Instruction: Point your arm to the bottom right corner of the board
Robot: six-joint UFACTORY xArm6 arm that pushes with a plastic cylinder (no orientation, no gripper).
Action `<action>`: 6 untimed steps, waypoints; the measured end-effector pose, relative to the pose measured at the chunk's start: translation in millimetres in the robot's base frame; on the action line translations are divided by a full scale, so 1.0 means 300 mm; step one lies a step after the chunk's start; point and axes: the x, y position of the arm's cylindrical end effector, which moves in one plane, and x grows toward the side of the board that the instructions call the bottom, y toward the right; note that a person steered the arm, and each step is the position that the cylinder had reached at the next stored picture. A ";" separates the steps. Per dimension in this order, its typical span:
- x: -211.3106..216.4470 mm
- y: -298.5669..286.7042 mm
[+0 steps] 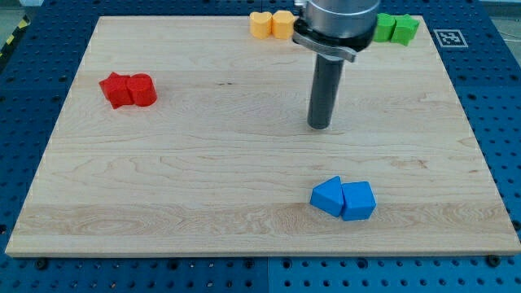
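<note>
Jaws not fitted: straight dark rod only, ending in my tip (320, 127), so no open or closed state to report. Set down on the board (203, 163) right of centre, in the upper half. Well apart from the bottom right corner (506, 247), which lies far toward the view's right and bottom.

Hidden or cut off:
- Upper part of the arm housing (335, 20) cropped by the view's top edge.
- Left green block (384, 27) partly covered by the housing; shape hard to make out.
- Right yellow block (282, 23) touching the housing outline on its right side; whether partly covered cannot be told.
- Bottom edge of the board close to the view's bottom.

Other items:
- Left yellow block (260, 24), rounded like a heart, touching the right yellow block at the top edge of the board.
- Right green block (404, 29), star-shaped, touching the left green block near the top right of the board.
- Red star-shaped block (119, 89) and red round block (143, 89), touching, at the view's left, well apart from my tip.
- Left blue block (328, 196) and right blue block (358, 201), angular, touching, below my tip and slightly right of it, apart from it.
- Blue perforated table (488, 98) around the board; black-and-white marker (448, 37) at the top right.

Obstructions: both blue blocks placed left of a direct line from my tip to the bottom right corner.
</note>
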 end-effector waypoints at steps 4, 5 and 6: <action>0.146 0.259; 0.176 0.357; 0.195 0.375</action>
